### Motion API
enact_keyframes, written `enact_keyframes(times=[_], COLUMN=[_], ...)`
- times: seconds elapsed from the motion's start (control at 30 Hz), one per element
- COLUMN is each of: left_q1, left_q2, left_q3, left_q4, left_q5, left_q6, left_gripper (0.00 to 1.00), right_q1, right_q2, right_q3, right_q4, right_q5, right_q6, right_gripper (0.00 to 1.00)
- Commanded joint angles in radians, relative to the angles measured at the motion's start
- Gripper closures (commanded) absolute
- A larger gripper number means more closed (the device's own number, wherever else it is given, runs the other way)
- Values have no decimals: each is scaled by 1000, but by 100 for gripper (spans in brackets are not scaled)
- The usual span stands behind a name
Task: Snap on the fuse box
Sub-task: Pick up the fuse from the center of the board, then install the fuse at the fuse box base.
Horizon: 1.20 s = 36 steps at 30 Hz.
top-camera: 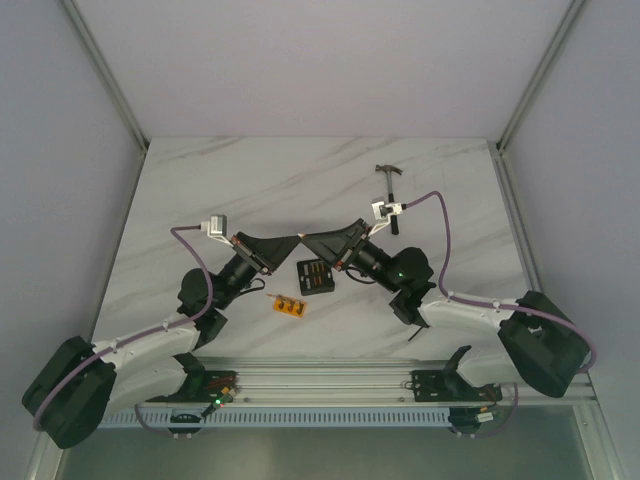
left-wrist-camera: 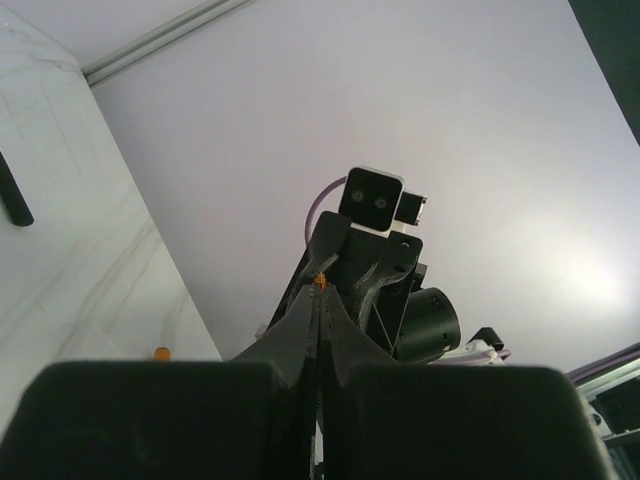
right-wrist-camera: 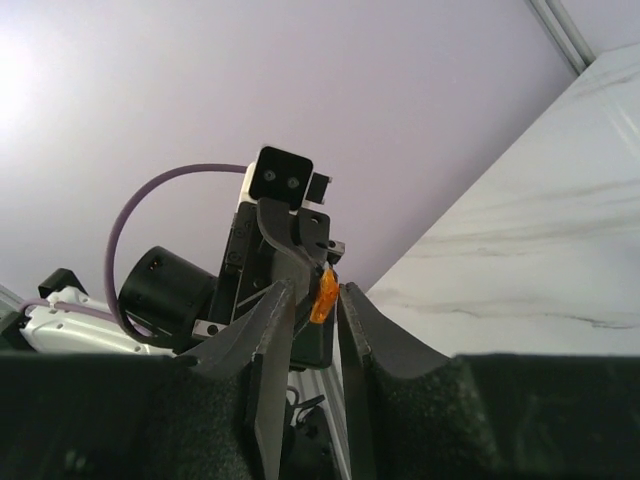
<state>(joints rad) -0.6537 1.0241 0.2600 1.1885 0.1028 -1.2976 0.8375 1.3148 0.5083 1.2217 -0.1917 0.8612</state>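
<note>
Up close, the left end effector is clamped shut, and a tiny orange fuse sticks out from the very tip of its pinched fingers. Facing it tip to tip, the right end effector has its jaws a little apart. The same fuse sits in that narrow gap, close against one finger, with a sliver of space on the other side. I cannot tell whether the right fingers press on it yet. From above, the two end effectors meet nose to nose over the middle of the white marble-patterned surface, raised off it.

The fuse box, a small black square with orange fuses in its top face, lies flat on the surface. It is just on the near side of the meeting point and close to the right arm's wrist, and neither end effector touches it.

A flat orange strip with dark dots lies nearer the arm bases, to the left of the box and apart from it. A hammer rests farther back on the right, with the low end of its handle by the right wrist camera.
</note>
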Motion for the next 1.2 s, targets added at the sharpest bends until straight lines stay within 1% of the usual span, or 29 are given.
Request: enact_keyframes(times=[0.0,0.1,0.2,0.33,0.4,0.47,0.5,0.57,0.63,0.73,0.83,0.9,1.0,1.1,1.17], left_q1=[-10,-12,-14,-14,-14,-14,-14,-13,-8,4,33,55,83,109,125], left_q2=[11,13,11,13,13,7,1,-17,-46,-84,-96,-86,-42,37,103], left_q3=[-8,-12,-20,-19,-20,-22,-21,-11,17,43,60,69,84,123,149], left_q4=[98,103,114,111,97,67,42,-47,-205,-410,-557,-628,-719,-803,-823], left_q5=[-18,-24,-32,-33,-36,-43,-48,-60,-77,-112,-122,-113,-89,-55,1], left_q6=[-18,-20,-22,-22,-18,-6,6,48,110,198,263,296,338,375,396], left_gripper=[100,100,100,100,98,93,89,79,68,60,51,48,41,35,33], right_q1=[-1,0,0,0,-2,-4,-6,-11,-14,-16,-23,-26,-28,-27,-26], right_q2=[9,15,24,27,22,5,-5,-37,-69,-101,-115,-103,-43,34,94], right_q3=[-5,-3,-2,-3,0,8,16,42,84,164,235,302,427,518,583], right_q4=[125,127,134,139,121,60,14,-144,-328,-627,-860,-1047,-1268,-1440,-1533], right_q5=[-17,-25,-37,-45,-47,-50,-52,-36,-17,27,82,134,199,261,273], right_q6=[14,20,30,35,23,-5,-23,-62,-122,-222,-287,-323,-363,-376,-389], right_gripper=[73,80,85,100,100,100,100,100,100,100,100,100,100,100,100])
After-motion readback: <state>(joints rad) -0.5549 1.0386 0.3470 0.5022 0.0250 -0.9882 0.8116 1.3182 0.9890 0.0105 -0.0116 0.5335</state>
